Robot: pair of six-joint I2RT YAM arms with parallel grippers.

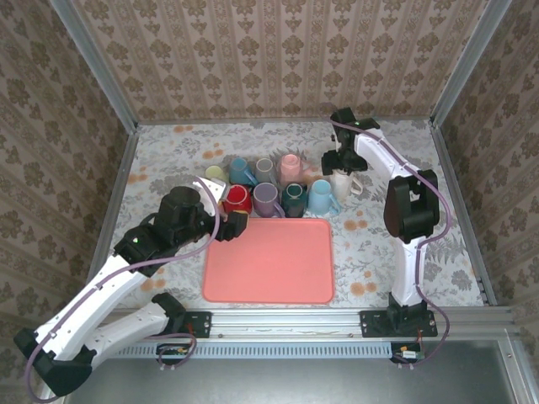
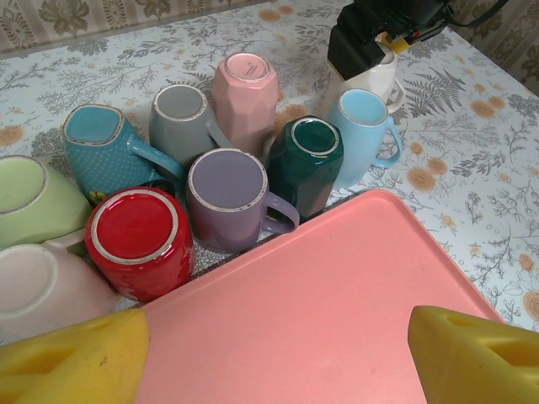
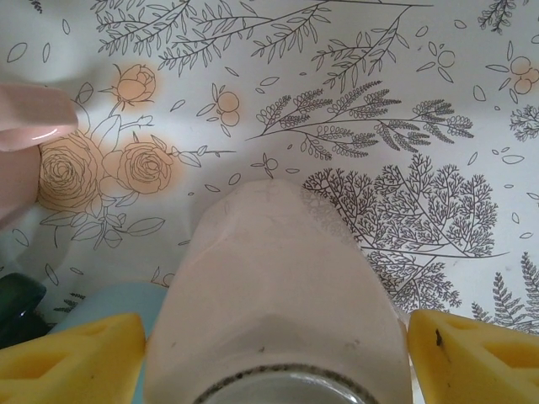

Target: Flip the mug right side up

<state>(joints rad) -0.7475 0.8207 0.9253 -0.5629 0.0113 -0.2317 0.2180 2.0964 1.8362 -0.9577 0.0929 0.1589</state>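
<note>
Nearest the arm bases is the pink tray (image 1: 268,259). The left gripper (image 2: 278,353) hangs over its far-left corner, yellow fingers spread wide with nothing between them. Just past the tray's far edge is a huddle of mugs, all bottoms-up: red mug (image 2: 135,240), purple mug (image 2: 227,194), dark green mug (image 2: 305,160) and light blue mug (image 2: 362,126), plus a few more behind.

The one that matters is the cream mug (image 3: 269,278), at the far right of the bunch, just beside the light blue one. It's upside down on the flowery tablecloth (image 3: 404,109), with faceted sides, a dark ring around the base and its handle sticking out right. The right gripper (image 3: 276,349) straddles it, fingers apart and right at its sides. Can't tell if they're actually squeezing.
</note>
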